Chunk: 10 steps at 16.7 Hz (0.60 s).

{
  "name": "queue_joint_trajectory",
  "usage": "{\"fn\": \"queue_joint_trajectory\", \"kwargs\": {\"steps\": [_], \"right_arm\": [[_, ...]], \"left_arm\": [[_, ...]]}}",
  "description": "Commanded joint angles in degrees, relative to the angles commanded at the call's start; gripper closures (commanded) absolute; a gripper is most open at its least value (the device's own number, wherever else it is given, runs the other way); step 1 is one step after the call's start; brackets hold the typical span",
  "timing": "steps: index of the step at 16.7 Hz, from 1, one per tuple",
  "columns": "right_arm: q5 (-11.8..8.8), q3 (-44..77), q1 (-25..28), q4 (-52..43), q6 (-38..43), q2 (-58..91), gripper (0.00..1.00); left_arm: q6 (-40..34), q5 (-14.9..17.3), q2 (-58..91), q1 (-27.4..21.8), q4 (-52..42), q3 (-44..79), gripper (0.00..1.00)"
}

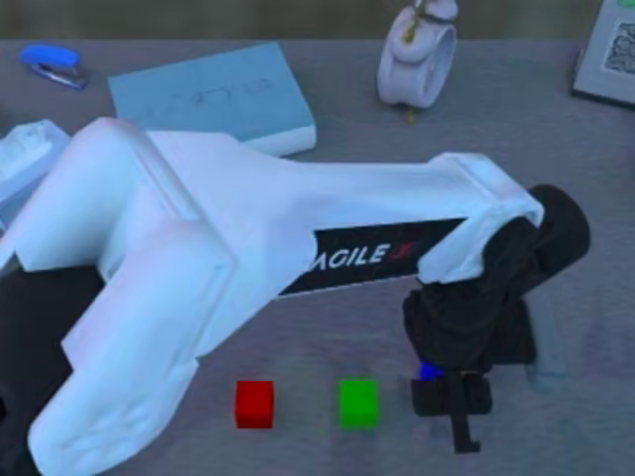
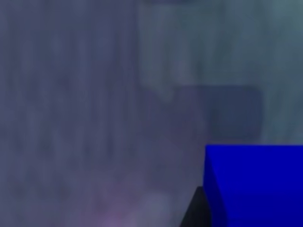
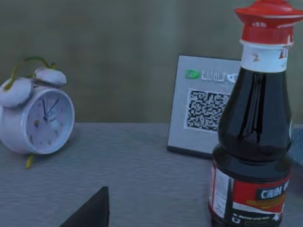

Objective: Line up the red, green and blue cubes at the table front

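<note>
Top view: the left arm reaches across the bench (image 1: 585,297) and its left pincer (image 1: 451,397) hangs at the near edge, right of centre, over the blue cube (image 1: 429,372), of which only a sliver shows beneath the black wrist. The red cube (image 1: 254,404) and green cube (image 1: 358,403) sit on the bench to its left, well apart from each other, in one row along the near edge. The left wrist view shows the blue cube (image 2: 255,184) close against the camera with a dark finger edge beside it; whether the pincer pinches the cube or stands spread around it cannot be told. The right pincer is not in the top view; its wrist camera faces an alarm clock (image 3: 35,116), a QR sign (image 3: 203,111) and a sauce bottle (image 3: 255,132) at the far right.

Risks, as judged: a cube let go crooked or while tilted may land out of line with the other two; a lift with a finger dragging may nudge it towards the green cube.

Orientation: the cubes have no long axis; red and green sit square to the bench edge, and the row runs left to right.
</note>
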Motion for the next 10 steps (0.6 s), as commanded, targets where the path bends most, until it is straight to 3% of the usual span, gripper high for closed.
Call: {"fn": "queue_joint_trajectory", "kwargs": {"steps": [10], "right_arm": [[0.00,0.00,0.00,0.00,0.00,0.00,0.00]], "left_arm": [[0.00,0.00,0.00,0.00,0.00,0.00,0.10]]}}
